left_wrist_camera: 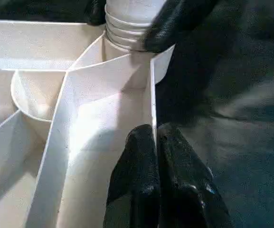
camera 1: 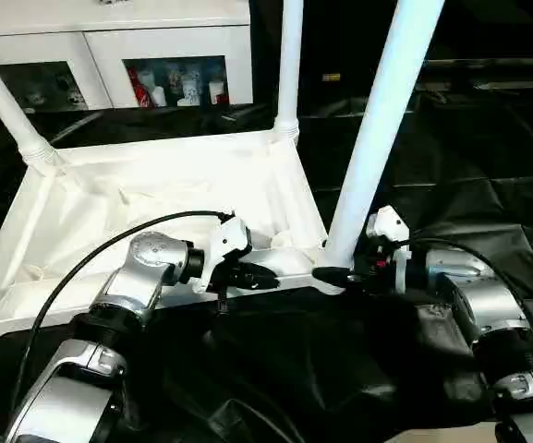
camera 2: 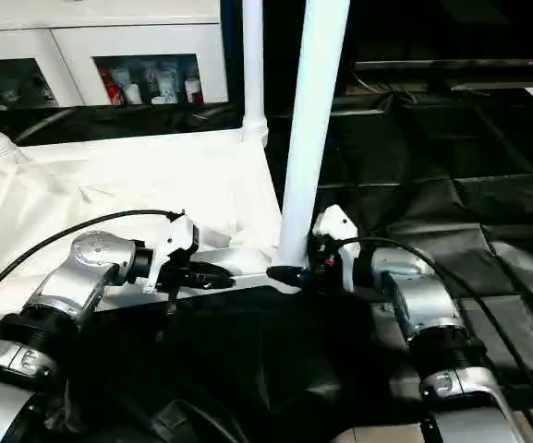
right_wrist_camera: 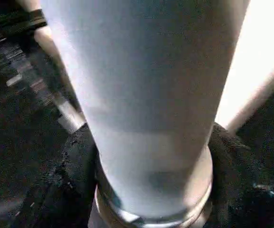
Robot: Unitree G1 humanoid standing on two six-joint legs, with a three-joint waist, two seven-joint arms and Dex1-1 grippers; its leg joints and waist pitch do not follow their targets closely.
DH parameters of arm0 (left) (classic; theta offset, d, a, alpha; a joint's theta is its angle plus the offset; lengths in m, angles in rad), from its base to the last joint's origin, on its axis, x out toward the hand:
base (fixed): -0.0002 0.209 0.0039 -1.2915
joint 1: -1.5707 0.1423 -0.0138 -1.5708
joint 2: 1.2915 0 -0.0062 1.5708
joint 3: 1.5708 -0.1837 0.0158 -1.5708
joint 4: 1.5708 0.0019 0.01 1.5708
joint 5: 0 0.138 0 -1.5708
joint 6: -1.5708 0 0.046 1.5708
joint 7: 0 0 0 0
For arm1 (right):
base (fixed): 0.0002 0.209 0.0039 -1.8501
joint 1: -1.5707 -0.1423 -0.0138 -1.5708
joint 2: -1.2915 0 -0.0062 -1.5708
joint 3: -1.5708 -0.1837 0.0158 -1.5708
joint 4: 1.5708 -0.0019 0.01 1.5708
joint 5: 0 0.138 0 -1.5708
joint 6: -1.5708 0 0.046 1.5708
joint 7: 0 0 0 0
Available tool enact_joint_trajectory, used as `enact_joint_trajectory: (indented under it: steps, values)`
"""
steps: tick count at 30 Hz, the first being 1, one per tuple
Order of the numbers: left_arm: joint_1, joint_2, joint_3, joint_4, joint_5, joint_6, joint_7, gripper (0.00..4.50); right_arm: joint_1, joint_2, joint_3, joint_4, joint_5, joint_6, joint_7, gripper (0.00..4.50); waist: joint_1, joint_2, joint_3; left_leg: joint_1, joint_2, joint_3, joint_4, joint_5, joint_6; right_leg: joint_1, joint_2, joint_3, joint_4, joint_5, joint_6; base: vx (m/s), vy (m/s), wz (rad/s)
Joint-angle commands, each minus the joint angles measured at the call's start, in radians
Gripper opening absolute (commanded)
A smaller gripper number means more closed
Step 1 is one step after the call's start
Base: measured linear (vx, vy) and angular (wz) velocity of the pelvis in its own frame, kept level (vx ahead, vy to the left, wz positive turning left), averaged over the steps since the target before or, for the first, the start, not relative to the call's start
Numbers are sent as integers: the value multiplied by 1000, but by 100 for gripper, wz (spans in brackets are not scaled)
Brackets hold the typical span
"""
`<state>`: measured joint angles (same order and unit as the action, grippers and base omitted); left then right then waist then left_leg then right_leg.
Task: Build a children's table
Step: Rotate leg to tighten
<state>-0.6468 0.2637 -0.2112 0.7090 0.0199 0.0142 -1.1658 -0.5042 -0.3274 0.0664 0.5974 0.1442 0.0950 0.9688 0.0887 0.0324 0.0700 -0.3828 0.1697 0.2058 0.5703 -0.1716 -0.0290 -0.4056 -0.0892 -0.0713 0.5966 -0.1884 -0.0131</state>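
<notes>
Right now I see the children's table (camera 1: 146, 217) lying upside down across the left half of the frame, its legs pointing up, my left gripper (camera 1: 257, 275) pinched shut on the near rim, my right gripper (camera 1: 333, 274) straddling the base of the nearest leg (camera 1: 377, 129), both forearms angled inward.
</notes>
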Motion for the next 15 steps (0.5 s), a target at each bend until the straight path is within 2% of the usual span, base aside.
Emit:
enact_joint_trajectory:
  steps: [1,2,4,5,7,8,9,10,11,12,14,15]
  values:
    - [-14,-44,24,58,7,2,128,0,13,43,7,66,-49,12,-148,275,6,-18,-60,20,67,-32,-61,-196,75,46,-80,49,-77,-252,-241,0,0,0]
    - [-40,-79,26,89,25,3,208,0,6,101,-38,115,-42,28,-302,274,3,-17,-56,23,67,-31,-65,-218,61,40,-79,52,-83,-291,-231,0,0,0]
    - [-60,-110,25,110,37,11,269,0,-4,147,-77,155,-34,37,-435,274,-1,-14,-55,24,66,-38,-71,-253,29,43,-83,51,-88,-354,-208,0,0,0]
    - [-67,-124,26,117,39,17,290,0,-9,163,-93,170,-32,41,-491,274,-2,-14,-55,28,67,-37,-74,-267,17,39,-80,52,-92,-363,-197,0,0,0]
    - [-75,-142,25,124,43,24,318,0,-14,186,-111,185,-20,47,-539,274,-3,-15,-54,29,66,-38,-75,-285,13,38,-80,53,-93,-367,-195,0,0,0]
    - [-83,-170,20,133,47,31,350,0,-21,219,-129,200,-12,46,-601,274,-1,-8,-52,31,65,-39,-77,-306,15,37,-82,54,-97,-375,-188,0,0,0]
    - [-91,-204,11,142,51,31,375,0,-29,259,-134,211,-14,36,-651,274,-3,-9,-51,31,65,-40,-79,-320,11,37,-81,55,-98,-379,-184,0,0,0]
    - [-95,-219,7,147,52,30,384,0,-34,279,-132,215,-18,30,-671,274,-3,-4,-50,31,65,-41,-80,-328,5,36,-81,55,-99,-383,-182,0,0,0]
    - [-96,-231,1,148,52,28,378,0,-35,296,-117,210,-25,25,-663,274,-5,-8,-50,34,64,-41,-81,-341,-1,36,-80,54,-102,-392,-177,0,0,0]
    - [-101,-242,-3,161,53,17,372,0,-35,316,-88,203,-47,4,-641,274,-2,-3,-51,33,63,-42,-82,-347,2,38,-82,55,-102,-394,-174,0,0,0]
    - [-103,-241,-4,167,51,1,355,0,-28,324,-53,183,-69,-39,-609,344,-3,-4,-50,33,63,-43,-83,-356,5,39,-82,55,-104,-393,-169,0,0,0]
    - [-103,-239,-5,166,50,-4,348,0,-26,325,-46,177,-70,-50,-598,344,-2,-7,-53,33,64,-42,-82,-343,10,40,-82,55,-103,-374,-169,0,0,0]
